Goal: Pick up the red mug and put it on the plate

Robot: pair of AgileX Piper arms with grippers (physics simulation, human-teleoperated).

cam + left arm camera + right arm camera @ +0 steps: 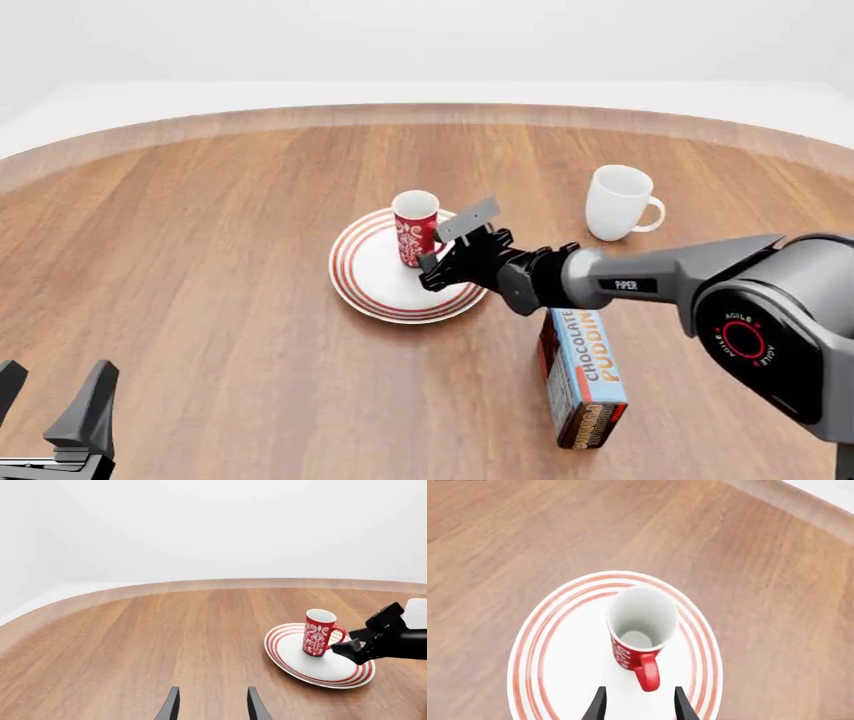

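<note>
The red mug (415,228) with the white pattern stands upright on the plate (380,290), a white plate with red rings, mid-table. My right gripper (430,270) is open just behind the mug's handle (648,676), fingers to either side of it and not touching. The right wrist view looks down into the mug (640,615) on the plate (560,645). The left wrist view shows the mug (317,635), the plate (327,672) and the right gripper (341,648). My left gripper (54,400) is open and empty at the table's near left.
A plain white mug (618,203) stands to the right of the plate, farther back. A chocolate pudding box (585,385) lies on the table under the right arm, near the front right. The table's far edge (427,108) runs straight behind.
</note>
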